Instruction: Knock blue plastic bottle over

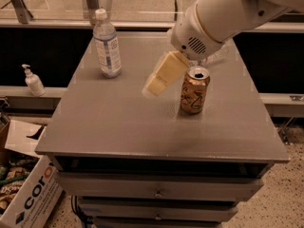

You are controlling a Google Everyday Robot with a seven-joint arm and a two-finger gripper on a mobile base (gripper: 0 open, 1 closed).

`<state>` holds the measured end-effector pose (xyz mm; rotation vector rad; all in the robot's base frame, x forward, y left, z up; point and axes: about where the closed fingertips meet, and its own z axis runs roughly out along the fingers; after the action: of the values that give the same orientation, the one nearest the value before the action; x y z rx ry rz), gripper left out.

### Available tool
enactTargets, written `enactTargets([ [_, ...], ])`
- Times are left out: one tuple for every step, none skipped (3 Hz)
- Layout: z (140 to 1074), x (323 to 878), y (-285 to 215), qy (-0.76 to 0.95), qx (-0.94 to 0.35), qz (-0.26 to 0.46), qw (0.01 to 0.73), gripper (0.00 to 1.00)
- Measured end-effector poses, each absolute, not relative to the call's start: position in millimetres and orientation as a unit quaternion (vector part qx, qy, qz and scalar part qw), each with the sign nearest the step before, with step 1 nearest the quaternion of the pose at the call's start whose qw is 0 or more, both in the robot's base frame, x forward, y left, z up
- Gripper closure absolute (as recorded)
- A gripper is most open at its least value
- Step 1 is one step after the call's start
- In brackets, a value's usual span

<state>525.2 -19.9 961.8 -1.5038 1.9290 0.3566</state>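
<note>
Fingers [169, 69] of the gripper [151, 90] are cream and blocky. They are wide open but overlap in view as one wedge with no gap showing, holding nothing and slanting toward 8 o'clock above the middle of the table [118, 127]. The white, rounded arm [228, 13] has a small vent grille. The bottle [106, 44] stands upright at the table's 10 o'clock, well apart from the gripper. It is clear bluish plastic with a white cap and a pale label whose print is unreadable. A tan metal can [194, 90], top opened, stands at the gripper's 3 o'clock, its dark swirled lettering illegible. The cardboard box [33, 203] at 7 o'clock reads "coro".
</note>
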Motion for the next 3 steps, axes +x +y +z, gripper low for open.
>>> enactTargets([
  [950.5, 546.9, -1.4, 0.739, -0.551, 0.149, 0.357, 0.0],
  [945.2, 560.8, 9.5, 0.74, -0.536, 0.156, 0.375, 0.0],
  [942.6, 589.0, 25.7, 0.743, -0.517, 0.163, 0.394, 0.0],
])
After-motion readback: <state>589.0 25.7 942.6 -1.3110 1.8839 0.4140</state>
